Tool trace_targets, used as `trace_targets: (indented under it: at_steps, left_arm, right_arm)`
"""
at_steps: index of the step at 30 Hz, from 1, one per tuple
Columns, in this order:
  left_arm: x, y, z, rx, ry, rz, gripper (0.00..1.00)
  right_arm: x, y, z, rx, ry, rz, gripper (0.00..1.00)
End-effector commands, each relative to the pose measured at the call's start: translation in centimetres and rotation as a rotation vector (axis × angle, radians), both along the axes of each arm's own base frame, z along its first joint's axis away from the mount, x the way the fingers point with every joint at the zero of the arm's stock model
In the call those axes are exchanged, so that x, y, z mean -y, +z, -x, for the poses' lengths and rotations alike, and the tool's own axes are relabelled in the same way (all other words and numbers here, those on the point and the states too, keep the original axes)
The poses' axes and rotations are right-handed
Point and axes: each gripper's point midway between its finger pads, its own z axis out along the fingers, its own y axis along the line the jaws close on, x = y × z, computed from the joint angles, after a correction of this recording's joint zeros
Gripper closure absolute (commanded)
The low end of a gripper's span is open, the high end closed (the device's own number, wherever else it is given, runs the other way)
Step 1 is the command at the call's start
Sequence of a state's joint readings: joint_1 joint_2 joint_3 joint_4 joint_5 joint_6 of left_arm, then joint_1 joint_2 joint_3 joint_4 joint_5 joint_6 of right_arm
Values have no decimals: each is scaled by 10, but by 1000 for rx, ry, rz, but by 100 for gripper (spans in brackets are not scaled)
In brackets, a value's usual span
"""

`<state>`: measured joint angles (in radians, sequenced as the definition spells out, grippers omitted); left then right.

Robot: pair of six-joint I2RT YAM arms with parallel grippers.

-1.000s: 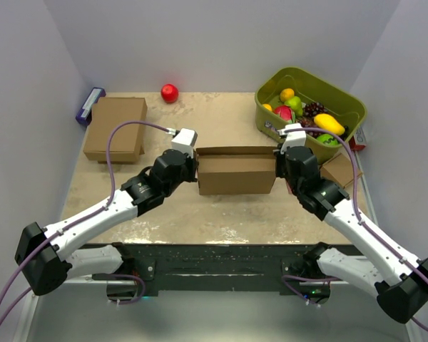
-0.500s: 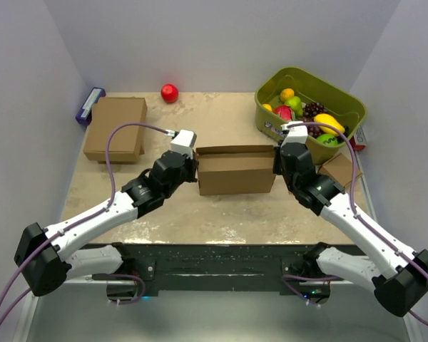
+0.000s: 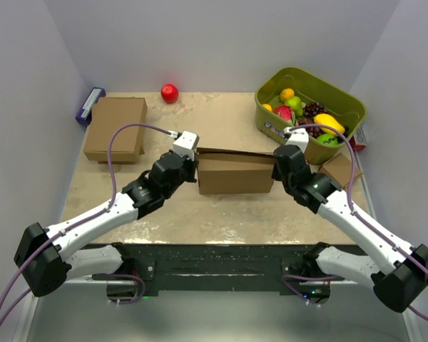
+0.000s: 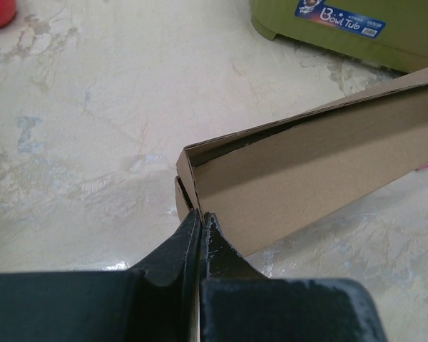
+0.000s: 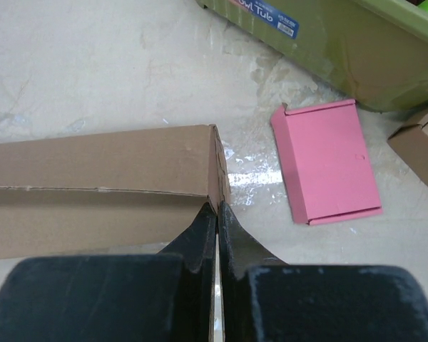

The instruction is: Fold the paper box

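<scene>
The paper box (image 3: 235, 173) is a brown corrugated cardboard box held up above the middle of the table, with its long side facing me. My left gripper (image 3: 196, 169) is at its left end. In the left wrist view the gripper (image 4: 200, 216) is shut on the thin end wall of the paper box (image 4: 307, 164). My right gripper (image 3: 276, 169) is at the right end. The right wrist view shows this gripper (image 5: 217, 208) shut on the corner edge of the paper box (image 5: 100, 171). The box's inside is mostly hidden.
A green tub (image 3: 342, 100) holding fruit stands at the back right. A red ball (image 3: 170, 92) lies at the back. A closed brown box (image 3: 115, 128) sits at the left, a small cardboard cube (image 3: 340, 169) at the right, and a pink card (image 5: 328, 160) lies beside it.
Both grippers stay pinched on the box's ends. The right wrist has dropped a little and turned, and the box's top rear flap has tipped lower.
</scene>
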<state>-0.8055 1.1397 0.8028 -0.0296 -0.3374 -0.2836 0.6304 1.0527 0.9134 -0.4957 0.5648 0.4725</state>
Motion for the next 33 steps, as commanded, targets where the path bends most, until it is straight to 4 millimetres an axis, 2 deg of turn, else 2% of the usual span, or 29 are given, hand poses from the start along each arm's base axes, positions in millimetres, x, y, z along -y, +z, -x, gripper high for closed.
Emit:
trace_targets:
  at_steps: [1,2,6,7,8,10,11,13,16,20,25,33]
  left_arm:
    - [-9,-54,23,-123,-94,-156,100]
    - [-8,-54,23,-120,-99,-150,100]
    - [-8,-54,24,-120,-109,-159,100]
    - [-7,-54,25,-120,-114,-156,100]
    - [-6,-52,25,-117,-118,-153,100]
    - [-6,-51,26,-113,-126,-152,100]
    - [-6,-49,25,-108,-126,-150,100]
    - [-5,-47,26,-104,-135,-148,100]
    - [-4,-48,26,-107,-140,-149,100]
    - [-4,-49,26,-115,-139,-157,100]
    - [-4,-50,26,-120,-136,-159,100]
    - [-3,-51,25,-127,-137,-163,100]
  right_arm:
    - [9,-40,38,-186,21,37,91]
    - [6,-33,36,-166,28,20,87]
    - [3,-2,34,-91,36,-37,62]
    - [4,4,34,-78,38,-46,49]
    - [4,13,34,-54,41,-60,42]
    - [6,28,35,-9,44,-81,31]
    - [6,36,34,16,47,-89,29]
    - [7,48,32,65,64,-92,29]
    - [5,54,30,95,90,-84,33]
    - [0,53,32,98,117,-106,46]
    - [6,44,41,60,98,-108,52]
    - [11,53,44,87,93,-113,63]
